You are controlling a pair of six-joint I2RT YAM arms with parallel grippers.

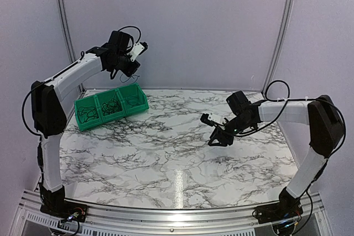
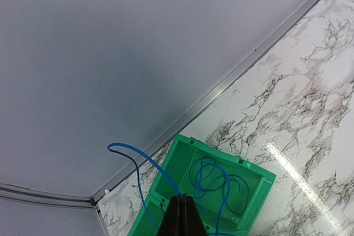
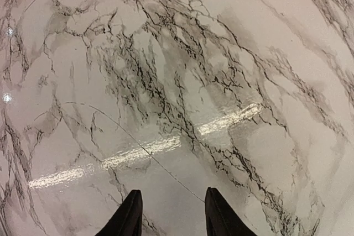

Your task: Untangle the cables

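While the left gripper [image 2: 182, 216] hangs above the green bin [image 1: 113, 118], clenched on a blue cable [image 2: 117, 145] dangling above its end compartment, the right gripper [image 3: 171, 208] hovers over the marble table [image 1: 166, 158], jaws apart, holding nothing. More cables [image 1: 110, 106] sit in the other compartments.

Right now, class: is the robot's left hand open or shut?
Shut: the left hand shows no gap between its fingers, pinching a blue wire that hangs above the green bin.
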